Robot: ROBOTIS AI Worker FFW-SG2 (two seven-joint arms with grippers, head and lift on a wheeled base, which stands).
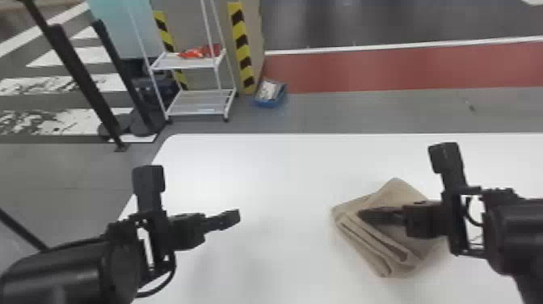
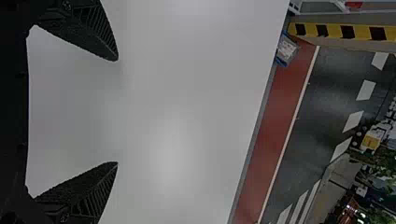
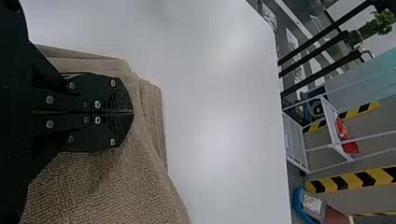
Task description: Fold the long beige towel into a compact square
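The beige towel (image 1: 398, 194) lies folded in a layered, roughly square stack on the right part of the white table. My right gripper (image 1: 361, 215) is over the towel's left part in the head view. In the right wrist view my right gripper (image 3: 132, 112) has its two fingers pressed together against the towel (image 3: 116, 186); whether any cloth is pinched between them cannot be told. My left gripper (image 1: 238, 217) is above the table, left of the towel and apart from it. The left wrist view shows my left gripper (image 2: 117, 112) with fingers wide apart and nothing between them.
The white table (image 1: 283, 169) has its far edge and rounded far-left corner in view. Beyond it on the floor stand a white wire shelf (image 1: 202, 101) with red items, a blue box (image 1: 270, 93), striped posts and dark poles.
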